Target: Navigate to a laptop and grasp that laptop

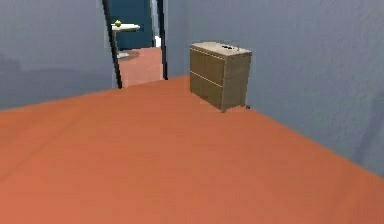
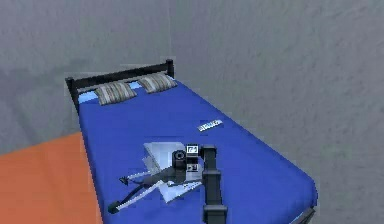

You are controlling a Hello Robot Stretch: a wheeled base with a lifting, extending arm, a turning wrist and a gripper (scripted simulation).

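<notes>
The arm side view is showing a wide blue-covered bed with a dark frame point(image 2: 250, 150), while the forward view is showing orange floor point(image 1: 150, 160), a dark-framed doorway point(image 1: 140, 48) and a tan two-drawer wooden cabinet point(image 1: 221, 75). Two striped grey pillows point(image 2: 118, 93) are lying at the bed's head. A flat pale-grey laptop point(image 2: 158, 152) is lying mid-bed. The dark square arm point(image 2: 212, 195) is reaching over the bed, its gripper point(image 2: 120, 196) sitting near the laptop; whether the jaws are gripping anything cannot be told. A small blue-and-white thing point(image 2: 209, 125) is lying mid-bed, its markings too small to read.
</notes>
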